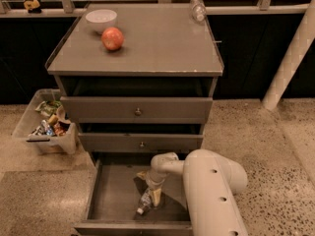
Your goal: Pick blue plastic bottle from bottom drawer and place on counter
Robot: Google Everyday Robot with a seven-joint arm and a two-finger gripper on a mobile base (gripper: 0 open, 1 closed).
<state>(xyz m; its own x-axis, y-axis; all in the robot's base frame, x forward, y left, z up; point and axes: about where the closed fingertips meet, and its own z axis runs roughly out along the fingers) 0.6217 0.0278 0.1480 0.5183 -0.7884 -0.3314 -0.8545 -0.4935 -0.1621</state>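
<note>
1. Bottom drawer [110,195]: pulled out, a shallow grey tray with a plain flat floor. The two drawers above it, [137,111] and [141,144], each carry a small round knob.
2. Blue plastic bottle [144,202]: lying on its side on the floor of the bottom drawer, right of centre and towards the front. It is small, slim and clear-bodied. Its white cap points to the front left, and a pale label shows around the middle. No detail of the label can be read.
3. Gripper [150,192]: down inside the bottom drawer, directly over the bottle's upper end and open around it. It is apart, not clamped on the bottle.
4. Arm [211,191]: a bulky white housing at the lower right, reaching left into the drawer and covering the drawer's right side.
5. Counter [162,48]: a flat, glossy grey top. A white bowl [101,19] stands at the back left with a red apple [112,38] just in front of it. A second clear bottle [198,8] is at the back right.
6. Floor: a clear bin [47,129] of mixed packets stands left of the cabinet.
</note>
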